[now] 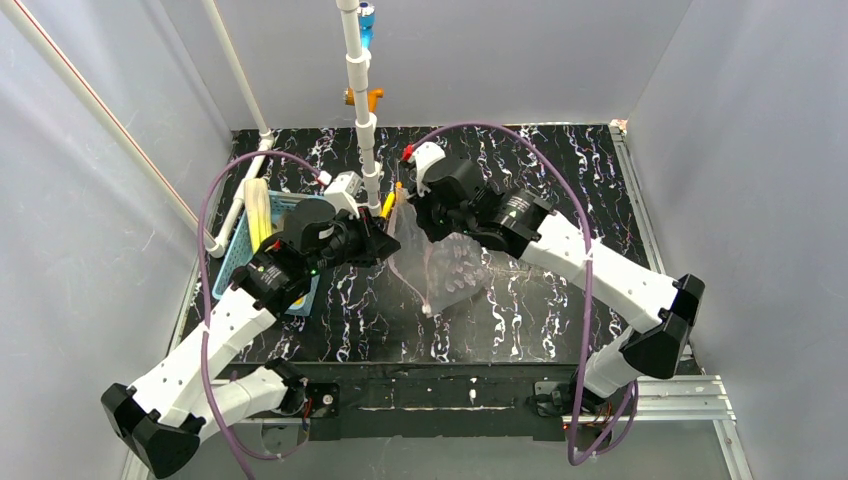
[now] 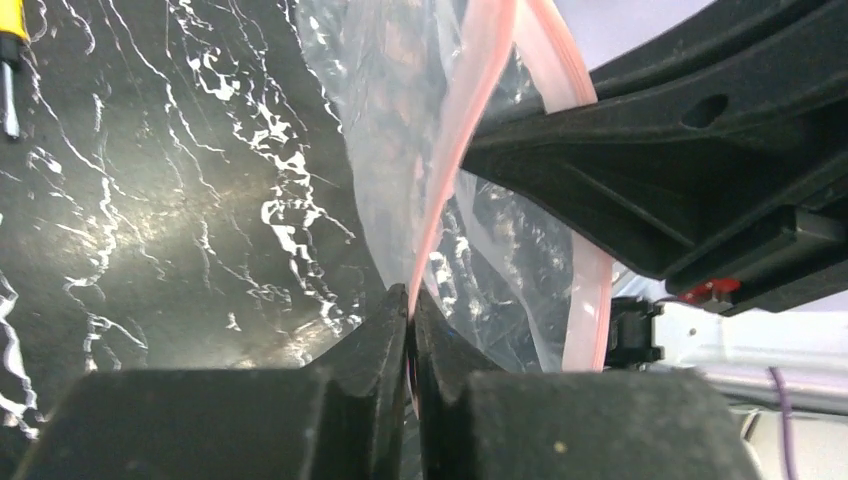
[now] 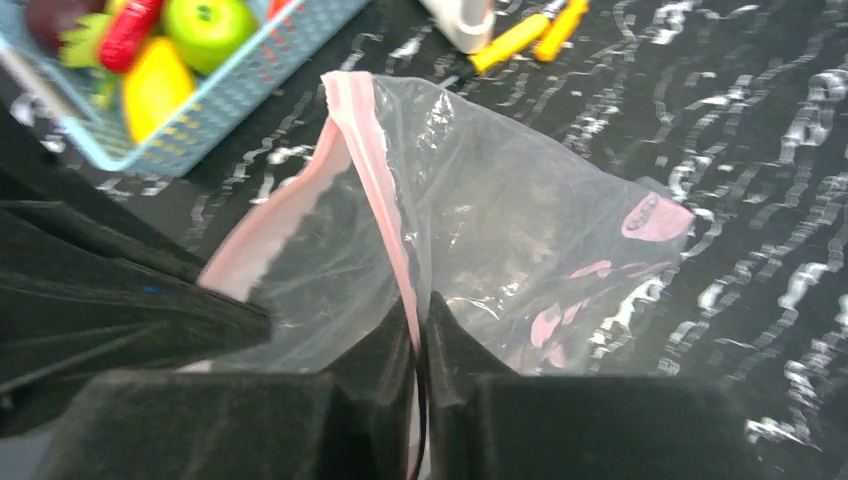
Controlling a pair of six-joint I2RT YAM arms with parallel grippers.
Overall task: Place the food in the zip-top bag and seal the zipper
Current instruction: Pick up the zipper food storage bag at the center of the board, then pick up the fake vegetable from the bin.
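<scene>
The clear zip-top bag (image 1: 447, 268) hangs between my two grippers over the black marbled table, its mouth held apart. My left gripper (image 2: 410, 302) is shut on one lip of the pinkish-red zipper (image 2: 470, 120). My right gripper (image 3: 418, 318) is shut on the other zipper (image 3: 378, 175) lip; the bag's body (image 3: 530, 215) hangs in the air above the table. From above, the left gripper (image 1: 385, 240) and right gripper (image 1: 420, 225) nearly touch. The food lies in the light-blue basket (image 3: 250, 75): a green apple (image 3: 208, 22), a yellow fruit (image 3: 155, 85), a red chili (image 3: 130, 30).
The basket (image 1: 240, 258) stands at the table's left side, under my left arm. A white pipe post (image 1: 362, 110) rises from the back middle. Yellow-handled tools (image 3: 520, 35) lie by its foot, near the bag. Grey walls close in both sides.
</scene>
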